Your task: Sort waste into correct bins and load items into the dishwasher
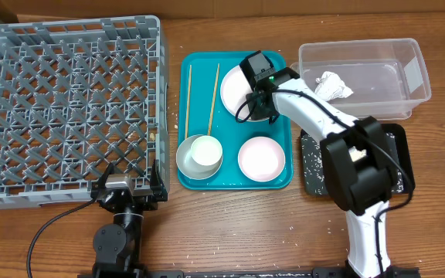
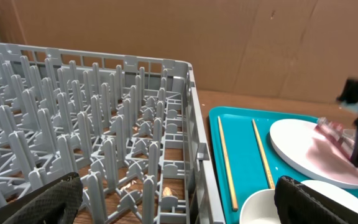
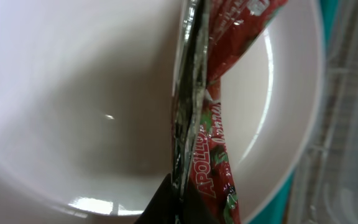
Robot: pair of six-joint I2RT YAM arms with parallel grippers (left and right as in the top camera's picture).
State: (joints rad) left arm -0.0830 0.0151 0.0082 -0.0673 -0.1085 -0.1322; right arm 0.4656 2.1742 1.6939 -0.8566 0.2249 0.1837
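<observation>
My right gripper is shut on the red and silver wrapper, just above the large pale plate on the teal tray. The wrapper also shows in the left wrist view. Two chopsticks lie on the tray's left side. A white cup sits in the metal bowl, and a small white dish is beside it. The grey dish rack stands at the left. My left gripper is open and empty at the rack's front right corner.
The clear tub stands at the back right with crumpled white paper in it. The black tray, speckled with rice grains, lies under my right arm. The teal tray sits between the rack and the bins.
</observation>
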